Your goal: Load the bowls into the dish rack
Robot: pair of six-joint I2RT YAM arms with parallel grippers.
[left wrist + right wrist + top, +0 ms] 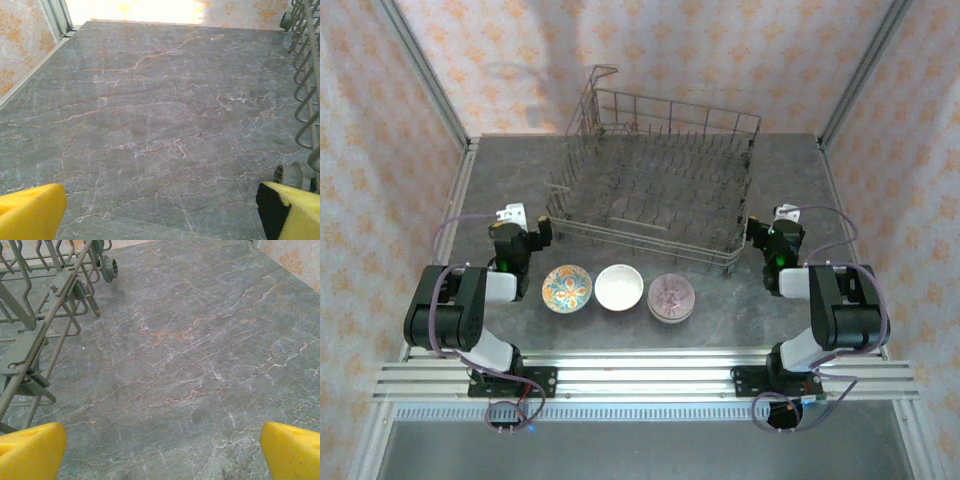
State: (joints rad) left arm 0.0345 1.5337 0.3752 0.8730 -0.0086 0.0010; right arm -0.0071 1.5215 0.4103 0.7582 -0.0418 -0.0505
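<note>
Three bowls sit in a row near the table's front edge: an orange-and-blue floral bowl [567, 289], a plain white bowl [618, 287] and a mauve patterned bowl [671, 297]. Behind them stands the grey wire dish rack [650, 190], with no dishes in it. My left gripper [525, 232] rests by the rack's near left corner, left of the floral bowl. It is open [160, 215], with bare table between its yellow fingertips [30, 212]. My right gripper [772, 232] rests by the rack's near right corner, also open [162, 452] over bare table.
The grey marble table [500, 170] is boxed in by patterned walls on three sides. The rack's wire side [305, 75] runs close along the right of the left wrist view. In the right wrist view the rack's wires [40, 315] stand at the left.
</note>
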